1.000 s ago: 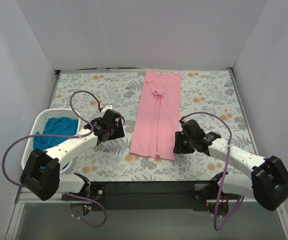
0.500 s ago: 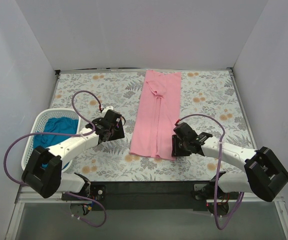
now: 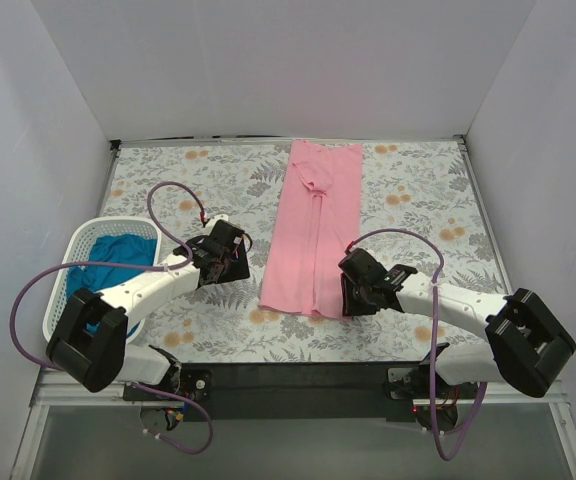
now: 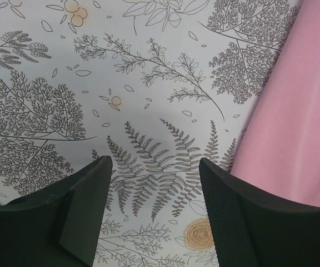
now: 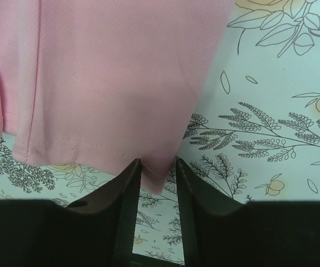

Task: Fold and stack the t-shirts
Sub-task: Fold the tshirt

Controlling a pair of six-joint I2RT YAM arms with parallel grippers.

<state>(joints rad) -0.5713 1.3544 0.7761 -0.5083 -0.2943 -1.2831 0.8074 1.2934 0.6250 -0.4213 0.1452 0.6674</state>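
Item: pink t-shirt [image 3: 313, 235]. Folded lengthwise into a long narrow strip with a seam of overlapped edges down the middle. Lies flat along the centre of the floral-print table [image 3: 168, 180], collar end at the far edge, hem end toward the arm bases.

Item: teal-blue t-shirt [image 3: 118, 255]. Bunched and unfolded inside the white lattice basket [image 3: 76, 245], which sits at the table's left side, well apart from the pink strip.

Item: left gripper [image 3: 236, 262]. Hangs over bare tablecloth between the basket and the pink t-shirt, just beside the shirt's left edge. In the left wrist view, jaws stand wide apart [image 4: 154, 167] with only fern print [image 4: 149, 83] between them and nothing held; pink cloth [image 4: 293, 111] fills the right side, clear of both fingers.

Item: right gripper [image 3: 345, 298]. Sits low at the near right corner of the pink t-shirt. In the right wrist view, jaws are drawn to a narrow gap [image 5: 155, 167] with the hem corner of the shirt [image 5: 104, 78] lying between the two fingers. Cloth looks flat, not lifted or bunched; no firm pinch to be made out. Printed table [image 5: 271, 111] shows to the right of the corner.

Item: purple cables [image 3: 28, 300]. Loop from each arm's base up to its wrist.
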